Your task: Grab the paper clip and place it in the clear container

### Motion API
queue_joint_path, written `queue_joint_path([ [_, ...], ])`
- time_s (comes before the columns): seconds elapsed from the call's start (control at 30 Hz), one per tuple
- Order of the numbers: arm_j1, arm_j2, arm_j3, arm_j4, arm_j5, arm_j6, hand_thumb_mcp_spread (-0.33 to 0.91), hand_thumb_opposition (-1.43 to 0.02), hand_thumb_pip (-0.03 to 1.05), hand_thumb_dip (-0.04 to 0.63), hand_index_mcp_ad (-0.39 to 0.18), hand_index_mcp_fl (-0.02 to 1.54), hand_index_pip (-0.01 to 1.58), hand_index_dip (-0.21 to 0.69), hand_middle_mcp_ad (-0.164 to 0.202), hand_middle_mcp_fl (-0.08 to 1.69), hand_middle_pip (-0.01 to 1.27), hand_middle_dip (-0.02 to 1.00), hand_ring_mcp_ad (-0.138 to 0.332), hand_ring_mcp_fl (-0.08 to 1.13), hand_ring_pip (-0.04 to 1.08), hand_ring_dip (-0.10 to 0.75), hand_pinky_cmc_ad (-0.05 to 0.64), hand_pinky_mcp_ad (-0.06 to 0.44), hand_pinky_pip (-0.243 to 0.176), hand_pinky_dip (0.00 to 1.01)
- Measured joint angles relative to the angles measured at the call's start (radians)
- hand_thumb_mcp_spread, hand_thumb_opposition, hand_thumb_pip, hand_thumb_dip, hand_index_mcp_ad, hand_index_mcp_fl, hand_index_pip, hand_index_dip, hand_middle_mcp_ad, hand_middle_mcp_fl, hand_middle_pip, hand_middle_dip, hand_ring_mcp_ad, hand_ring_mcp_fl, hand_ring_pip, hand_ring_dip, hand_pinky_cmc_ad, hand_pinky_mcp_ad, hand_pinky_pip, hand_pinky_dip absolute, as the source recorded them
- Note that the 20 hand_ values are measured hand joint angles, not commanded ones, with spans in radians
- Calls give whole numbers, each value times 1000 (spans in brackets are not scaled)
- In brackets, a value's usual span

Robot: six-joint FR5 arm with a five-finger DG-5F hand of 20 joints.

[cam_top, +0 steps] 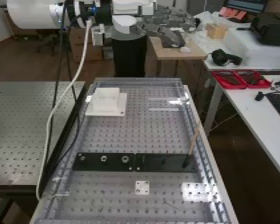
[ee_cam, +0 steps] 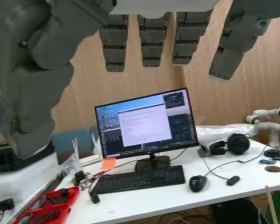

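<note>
One robot hand (cam_top: 165, 25) is beyond the far end of the perforated grey surface (cam_top: 111, 135), its fingers straight and spread, the thumb well apart from them. On the surface are one white block (cam_top: 107, 98) on one white square base (cam_top: 117, 112), two black rectangular panels (cam_top: 91, 166) (cam_top: 165, 167) set end to end, and one small white square plate (cam_top: 142, 184) with dark holes. Three round metal pieces (cam_top: 103, 158) sit in a row on one panel; one light-brown thin stick (cam_top: 193, 140) stands tilted at the other. The task's thing seems to be the one thin, small paper clip (cam_top: 170, 204), a faint dark line lying flat near the small plate, on its nearer side; its loops are too small to tell. Which thing is the clear container cannot be told.
</note>
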Motion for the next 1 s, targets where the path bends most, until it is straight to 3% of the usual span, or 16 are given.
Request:
queue_joint_path([
  [0.47, -19, -10, 27, -47, -35, -15, 271, -744, 456, 152, -112, 173, 117, 110, 58, 5, 154, 206, 117, 0, 141, 65, 347, 297, -105, 569],
  [1.0, -34, -10, 24, -45, -62, -10, 271, -744, 468, 152, -110, 173, 113, 110, 58, 9, 155, 206, 117, 0, 141, 65, 347, 297, -108, 569],
])
